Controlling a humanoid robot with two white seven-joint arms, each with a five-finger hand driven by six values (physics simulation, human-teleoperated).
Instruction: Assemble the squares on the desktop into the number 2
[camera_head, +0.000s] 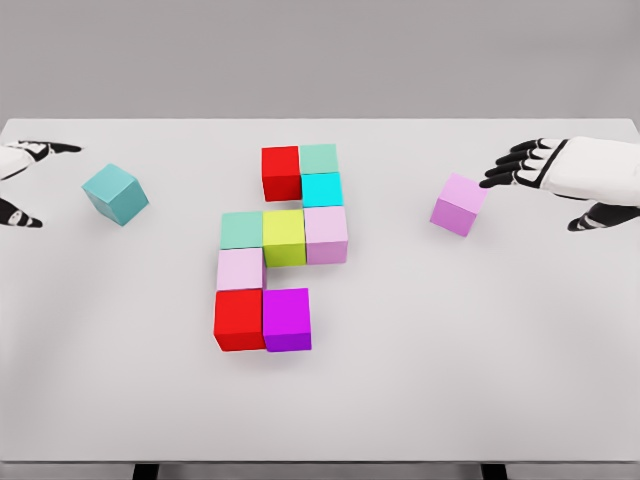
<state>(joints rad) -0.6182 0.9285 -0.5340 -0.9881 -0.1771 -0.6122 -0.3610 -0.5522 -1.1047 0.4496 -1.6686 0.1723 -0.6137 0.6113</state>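
nine cubes joined, two loose, table

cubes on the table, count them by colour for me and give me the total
Red: 2
Mint green: 2
Cyan: 1
Yellow-green: 1
Pale pink: 2
Magenta: 1
Teal: 1
Violet: 1
Total: 11 cubes
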